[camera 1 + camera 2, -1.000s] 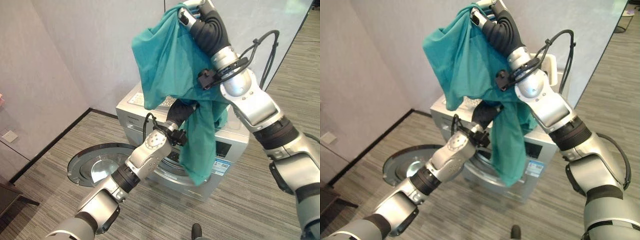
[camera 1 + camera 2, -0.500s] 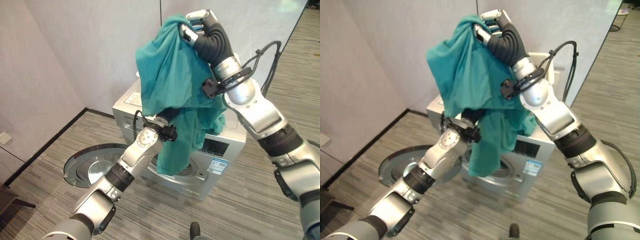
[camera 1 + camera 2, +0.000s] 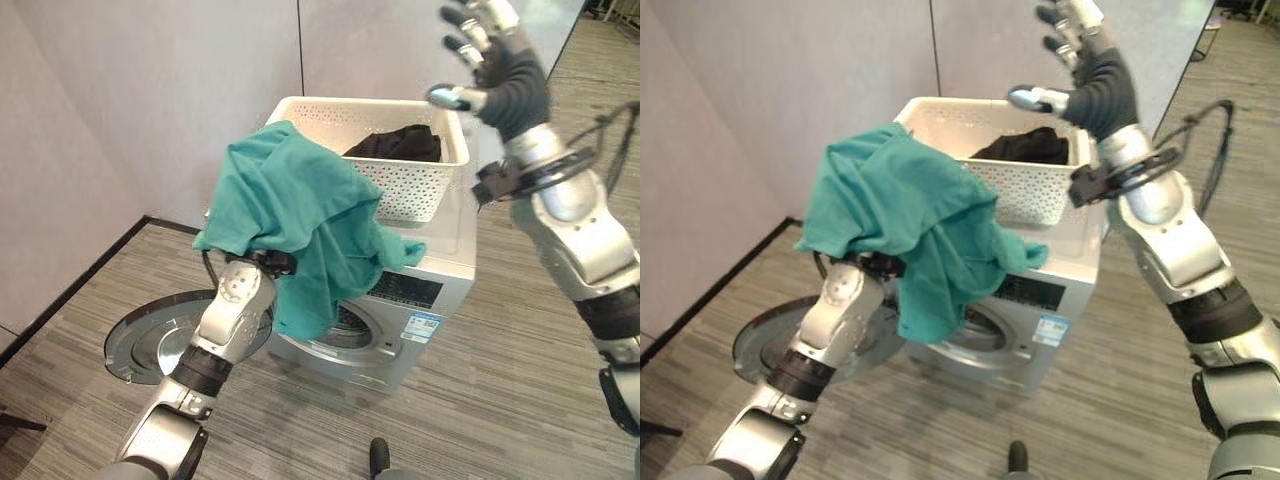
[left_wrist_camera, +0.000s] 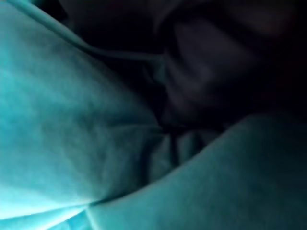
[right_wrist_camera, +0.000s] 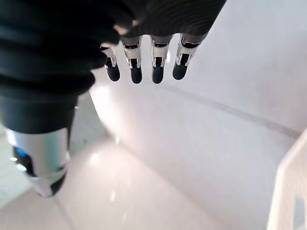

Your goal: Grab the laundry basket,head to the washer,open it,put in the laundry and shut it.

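Teal cloth garment (image 3: pixel 300 215) drapes over the left hand, covering it; its finger state cannot be told. Cloth hangs down before the silver front-loading washer (image 3: pixel 420 300), whose round door (image 3: pixel 160 335) lies swung open. White perforated plastic laundry basket (image 3: pixel 400 180) sits on the washer top, holding dark clothing (image 3: pixel 400 145). Right hand (image 3: pixel 495 60) is raised above the basket, fingers spread, holding nothing.
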Motion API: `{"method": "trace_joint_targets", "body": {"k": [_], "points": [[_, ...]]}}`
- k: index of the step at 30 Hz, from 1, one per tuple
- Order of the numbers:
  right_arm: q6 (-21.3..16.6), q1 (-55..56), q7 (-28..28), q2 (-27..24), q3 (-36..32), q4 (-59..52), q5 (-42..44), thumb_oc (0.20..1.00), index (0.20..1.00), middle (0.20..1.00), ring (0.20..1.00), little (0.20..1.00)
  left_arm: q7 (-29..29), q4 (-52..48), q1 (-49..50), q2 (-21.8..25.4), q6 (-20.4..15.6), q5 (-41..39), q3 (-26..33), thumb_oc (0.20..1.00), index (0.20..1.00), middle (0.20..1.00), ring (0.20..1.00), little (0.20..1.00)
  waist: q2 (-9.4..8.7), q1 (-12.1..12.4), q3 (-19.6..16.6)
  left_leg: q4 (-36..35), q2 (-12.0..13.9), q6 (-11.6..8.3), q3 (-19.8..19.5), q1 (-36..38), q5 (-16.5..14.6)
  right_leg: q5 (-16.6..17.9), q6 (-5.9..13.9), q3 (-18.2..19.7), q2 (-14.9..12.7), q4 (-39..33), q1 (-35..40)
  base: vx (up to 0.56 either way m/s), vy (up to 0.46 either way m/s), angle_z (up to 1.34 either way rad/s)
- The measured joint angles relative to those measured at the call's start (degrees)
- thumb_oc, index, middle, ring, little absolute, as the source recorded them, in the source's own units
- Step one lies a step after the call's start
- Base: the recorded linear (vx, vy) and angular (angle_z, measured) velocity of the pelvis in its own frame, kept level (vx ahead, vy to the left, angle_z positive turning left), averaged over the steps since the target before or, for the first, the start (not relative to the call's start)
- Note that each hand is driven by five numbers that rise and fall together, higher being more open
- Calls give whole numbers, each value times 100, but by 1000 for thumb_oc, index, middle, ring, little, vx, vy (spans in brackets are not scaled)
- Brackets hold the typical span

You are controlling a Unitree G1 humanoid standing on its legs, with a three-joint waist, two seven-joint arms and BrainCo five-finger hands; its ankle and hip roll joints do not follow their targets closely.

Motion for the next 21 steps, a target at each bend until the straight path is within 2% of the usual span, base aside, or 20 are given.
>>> {"method": "trace_joint_targets", "body": {"k": [5, 8, 10, 12, 15, 19, 21], "points": [[-112, 1224, -285, -57, -1249, -144, -16, 1000, 1000, 1000, 1000, 1000, -22, -391, 490, 140, -61, 31, 331, 200, 200, 200, 200, 200, -1, -17, -4, -2, 9, -1, 115, 36, -39, -6, 3, 105, 30, -2, -29, -1, -12, -13], [-117, 2277, -463, -51, -2111, -83, -278, 1000, 1000, 1000, 1000, 1000, -57, -880, 1043, 306, -67, 102, 767, 200, 200, 200, 200, 200, 11, -48, -1, -2, 13, 0, 138, 25, -49, -16, 4, 126, 38, -6, -52, 17, -16, -5], [-43, 2529, -628, -15, -2307, 166, -413, 1000, 1000, 1000, 1000, 1000, -35, -1007, 1355, 385, -99, 103, 1091, 200, 200, 200, 200, 200, 37, -123, 2, -3, 8, -1, 146, 26, -56, -18, 5, 139, 34, -22, -56, 12, -14, -2], [70, 2851, -758, -13, -2583, 511, -928, 1000, 1000, 1000, 1000, 1000, -77, -1233, 1675, 388, -98, 239, 1353, 200, 200, 200, 200, 200, 48, -134, -2, -4, 6, 12, 145, 32, -67, -23, 11, 155, 33, -44, -57, 49, -24, -1], [271, 3396, -832, -6, -2863, 987, -1482, 1000, 1000, 1000, 1000, 1000, -272, -1558, 2161, 386, -162, 280, 1438, 200, 200, 200, 200, 200, 66, -93, -9, -20, 11, 27, 135, 28, -79, -58, 41, 134, 28, -45, -54, -3, -32, 3], [439, 4314, -777, 559, -2973, 1311, -1925, 1000, 1000, 1000, 1000, 1000, -647, -1685, 2921, 173, -178, 327, 1357, 200, 200, 200, 200, 200, 106, 27, -28, -25, 27, 36, 95, 2, -90, -82, 32, 100, 27, -44, -55, 2, -25, 4], [520, 4676, -677, 1192, -2836, 1773, -1968, 1000, 1000, 1000, 1000, 1000, -862, -1685, 3460, 119, -165, 328, 1122, 200, 200, 200, 200, 200, 100, 70, -38, -26, 39, 12, -19, -82, -74, -105, 26, 10, 28, -45, -84, -3, -37, 20]]}}
